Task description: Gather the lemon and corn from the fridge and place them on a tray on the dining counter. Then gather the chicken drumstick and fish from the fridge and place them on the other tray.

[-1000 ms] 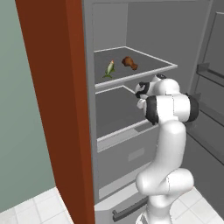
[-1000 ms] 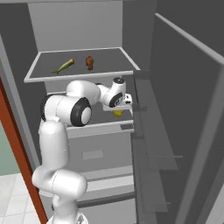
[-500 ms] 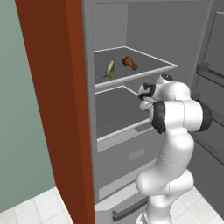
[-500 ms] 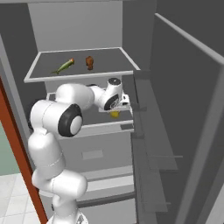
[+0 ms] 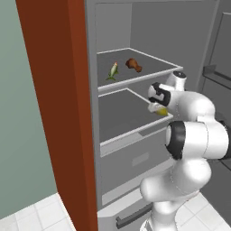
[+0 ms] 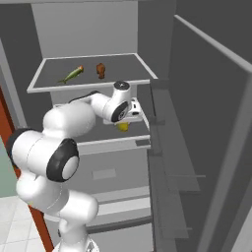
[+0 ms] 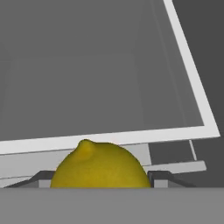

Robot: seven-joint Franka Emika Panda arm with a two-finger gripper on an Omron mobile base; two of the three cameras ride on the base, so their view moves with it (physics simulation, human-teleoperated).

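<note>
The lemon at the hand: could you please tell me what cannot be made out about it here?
- Lemon underside: hand view, cut off at the bottom.
- Contact with the fingers: hand view, tips not visible; base views too small.
- Most of the lemon: both base views, covered by the hand.

In the hand view, the lower part of the lemon (image 7: 101, 165) is cut off at the bottom of the frame, and the finger tips (image 7: 162, 177) beside it are seen only as small dark corners. In the left base view, at centre right, the lemon (image 5: 160, 111) is mostly hidden behind the gripper (image 5: 158, 106). The green item (image 5: 113, 71) on the upper shelf (image 5: 149, 72) is too small to be identified.
</note>
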